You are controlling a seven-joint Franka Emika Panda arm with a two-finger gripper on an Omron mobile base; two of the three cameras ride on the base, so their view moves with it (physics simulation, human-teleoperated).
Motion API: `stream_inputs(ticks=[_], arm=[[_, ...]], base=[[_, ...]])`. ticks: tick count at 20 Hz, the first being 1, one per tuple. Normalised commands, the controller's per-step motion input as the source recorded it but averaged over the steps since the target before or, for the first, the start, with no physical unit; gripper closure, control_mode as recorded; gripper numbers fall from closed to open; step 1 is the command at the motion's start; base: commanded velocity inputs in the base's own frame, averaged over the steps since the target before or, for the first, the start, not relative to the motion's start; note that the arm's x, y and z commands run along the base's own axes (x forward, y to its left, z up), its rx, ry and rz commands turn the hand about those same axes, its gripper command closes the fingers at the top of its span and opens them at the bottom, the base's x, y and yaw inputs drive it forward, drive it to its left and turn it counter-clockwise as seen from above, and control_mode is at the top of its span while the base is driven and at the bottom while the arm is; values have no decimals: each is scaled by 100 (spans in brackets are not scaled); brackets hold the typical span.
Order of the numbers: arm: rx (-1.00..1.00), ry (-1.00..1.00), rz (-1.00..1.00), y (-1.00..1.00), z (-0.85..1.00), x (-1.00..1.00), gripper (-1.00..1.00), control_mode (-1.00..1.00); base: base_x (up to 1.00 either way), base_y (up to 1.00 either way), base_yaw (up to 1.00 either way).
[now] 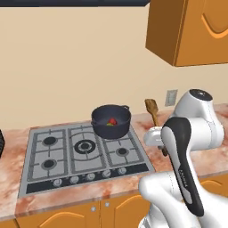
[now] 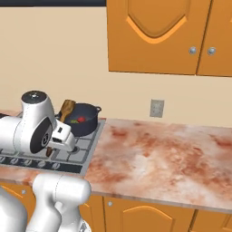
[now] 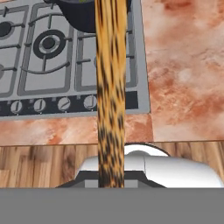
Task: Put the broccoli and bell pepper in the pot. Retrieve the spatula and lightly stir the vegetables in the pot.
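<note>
My gripper (image 2: 60, 133) is shut on the spatula (image 1: 152, 107), a brown wooden one held upright above the front right part of the stove, head up. In the hand view its handle (image 3: 110, 96) runs straight up the middle. The dark pot (image 1: 111, 120) stands on the back right burner, behind the spatula and apart from it. Inside the pot lie the red bell pepper (image 1: 113, 120) and, beside it, the green broccoli (image 1: 109, 124). From the right base view the pot (image 2: 84, 118) sits just behind the spatula head (image 2: 68, 108).
The grey stove (image 1: 53, 153) has a row of knobs along its front edge. Reddish marble counter (image 2: 158, 149) stretches to the right. A wall outlet (image 2: 157, 108) sits above it, and orange cabinets (image 2: 154, 36) hang overhead. A dark object (image 1: 1, 143) shows at the far left edge.
</note>
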Motion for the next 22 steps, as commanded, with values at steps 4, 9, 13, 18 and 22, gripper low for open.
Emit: stream_inputs(ticks=[4, 9, 13, 18, 22], arm=[[0, 0, 0, 0, 0, 0, 100, 100], [0, 0, 0, 0, 0, 0, 100, 100], [-1, 14, 0, 4, 5, 26, 100, -100], [-17, 45, 0, 11, 54, 78, 100, -100], [-27, 36, 1, -7, 22, 78, 100, -100]], base=[[42, -1, 1], [0, 0, 0], [0, 0, 0], [0, 0, 0], [0, 0, 0]])
